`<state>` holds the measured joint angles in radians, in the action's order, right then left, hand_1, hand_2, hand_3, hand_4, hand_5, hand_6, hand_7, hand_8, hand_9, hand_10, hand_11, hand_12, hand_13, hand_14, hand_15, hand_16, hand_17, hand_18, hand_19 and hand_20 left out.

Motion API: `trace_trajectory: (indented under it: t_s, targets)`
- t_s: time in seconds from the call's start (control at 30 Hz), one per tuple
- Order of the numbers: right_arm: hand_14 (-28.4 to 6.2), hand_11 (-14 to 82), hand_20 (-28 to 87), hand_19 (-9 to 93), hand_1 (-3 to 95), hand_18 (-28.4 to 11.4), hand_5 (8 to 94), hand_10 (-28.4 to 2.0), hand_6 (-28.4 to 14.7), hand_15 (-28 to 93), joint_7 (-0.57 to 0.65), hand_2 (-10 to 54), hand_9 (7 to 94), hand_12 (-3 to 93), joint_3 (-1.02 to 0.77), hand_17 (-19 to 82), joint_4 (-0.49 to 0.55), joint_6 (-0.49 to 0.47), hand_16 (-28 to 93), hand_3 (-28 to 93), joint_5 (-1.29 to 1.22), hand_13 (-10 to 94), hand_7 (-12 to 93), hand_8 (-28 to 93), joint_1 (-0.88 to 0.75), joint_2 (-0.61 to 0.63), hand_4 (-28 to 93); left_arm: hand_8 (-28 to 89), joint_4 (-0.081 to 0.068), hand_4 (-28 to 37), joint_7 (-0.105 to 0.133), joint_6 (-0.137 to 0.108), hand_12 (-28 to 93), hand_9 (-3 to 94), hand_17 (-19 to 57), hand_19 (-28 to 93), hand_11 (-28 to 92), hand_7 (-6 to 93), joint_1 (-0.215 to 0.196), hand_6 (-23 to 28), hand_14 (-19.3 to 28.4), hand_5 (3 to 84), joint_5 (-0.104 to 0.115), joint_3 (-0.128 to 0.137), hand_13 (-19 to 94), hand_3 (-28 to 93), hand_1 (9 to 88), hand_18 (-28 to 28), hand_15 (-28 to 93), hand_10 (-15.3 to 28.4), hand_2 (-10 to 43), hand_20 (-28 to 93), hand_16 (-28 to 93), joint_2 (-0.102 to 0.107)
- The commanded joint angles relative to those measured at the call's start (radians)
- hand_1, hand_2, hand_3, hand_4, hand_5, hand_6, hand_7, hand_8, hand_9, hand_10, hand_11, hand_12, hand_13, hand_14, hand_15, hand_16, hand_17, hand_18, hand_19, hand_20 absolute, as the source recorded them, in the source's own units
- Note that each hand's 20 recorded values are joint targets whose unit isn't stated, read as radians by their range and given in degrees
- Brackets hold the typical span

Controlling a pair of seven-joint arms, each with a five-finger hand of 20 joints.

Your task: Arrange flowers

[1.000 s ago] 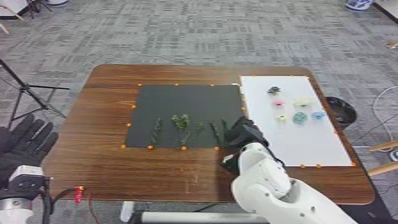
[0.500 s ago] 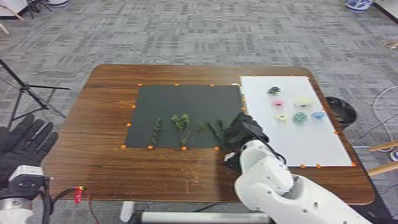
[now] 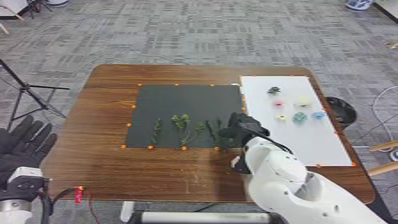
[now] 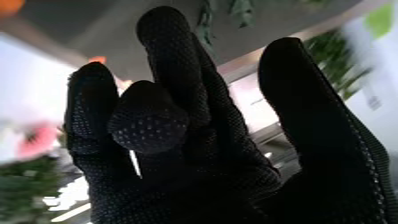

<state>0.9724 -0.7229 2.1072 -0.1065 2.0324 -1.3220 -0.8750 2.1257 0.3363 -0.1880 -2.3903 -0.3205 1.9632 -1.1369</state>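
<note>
Two hands are yours to track, and nearest you the left hand (image 3: 25,146) rests at the table's side, palm up, fingers spread, holding nothing. Your right hand (image 3: 240,129) is what has just changed: over the last second it has edged away from you and slightly left, at the right border of the black mat (image 3: 178,97). In the wrist view its fingers are loosely extended, some bent, with the thumb well apart and nothing visible in its grasp. You are probably finishing a stem's placement or lining up a correction; I can't tell which. Just beside that hand lies dark greenery (image 3: 211,132), and further left lie the leafy sprigs (image 3: 181,122), all on the mat, so the foliage looks largely laid out. Watch that your fingers don't drag the nearest piece as you lift clear. Beyond, on the white sheet (image 3: 311,145), you have the yellow, blue, teal and pink blossoms (image 3: 278,103), then the dark flower (image 3: 274,90) farthest off; these likely come next.
</note>
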Motion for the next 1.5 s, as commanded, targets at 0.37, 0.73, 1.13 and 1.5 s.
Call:
trace_trajectory:
  t_s: [0.37, 0.73, 1.13, 1.5]
  targets:
    - [-6.9, 16.4, 22, 86, 46.6, -22.3, 62.0, -16.7, -6.7, 64, -0.070, 18.5, 80.4, 18.5, -0.038, 43, 0.023, -0.078, 34, 61, -0.092, 85, 51, 26, -0.012, 0.017, -18, -7, 0.005, -28.3, 0.000, 0.001, 11, 31.5, -7.2, 36, 22, 9.8, -0.009, 11.1, 16.2, 41.5, 0.000, -0.003, 24, 71, 26.9, 16.0, 30, 17.0, 16.2, 11, -3, -0.006]
    - [-6.3, 13.3, 22, 84, 50.3, -20.4, 57.5, -15.9, -6.9, 56, -0.106, 20.9, 75.5, 15.9, -0.011, 42, -0.002, -0.073, 34, 54, -0.100, 85, 55, 24, -0.001, -0.002, -20, -8, 0.004, -28.3, -0.004, 0.007, 11, 31.5, -7.2, 36, 22, 10.0, -0.011, 11.2, 16.2, 41.8, -0.003, -0.006, 24, 71, 26.9, 15.9, 30, 17.1, 16.3, 11, -3, -0.011]
    - [-6.2, 13.0, 24, 83, 51.1, -19.9, 56.3, -14.8, -6.1, 55, -0.151, 21.0, 73.9, 15.3, 0.004, 41, -0.009, -0.009, 34, 53, -0.056, 85, 56, 22, -0.012, 0.002, -21, -8, 0.000, -28.3, -0.007, 0.007, 11, 31.6, -7.2, 36, 22, 9.9, -0.011, 11.2, 16.2, 41.9, -0.004, 0.005, 24, 71, 26.9, 16.0, 31, 17.1, 16.4, 11, -3, -0.012]
    - [-7.0, 15.8, 24, 83, 35.8, -22.7, 55.6, -18.2, -8.0, 58, -0.106, 12.2, 73.7, 17.3, -0.097, 41, 0.050, 0.186, 35, 66, -0.079, 83, 57, 21, -0.047, 0.070, -17, -8, 0.002, -28.3, -0.004, 0.006, 11, 31.6, -7.2, 36, 22, 10.0, -0.016, 11.1, 16.1, 41.6, 0.000, 0.010, 24, 71, 26.9, 15.9, 31, 17.1, 16.4, 11, -3, -0.008]
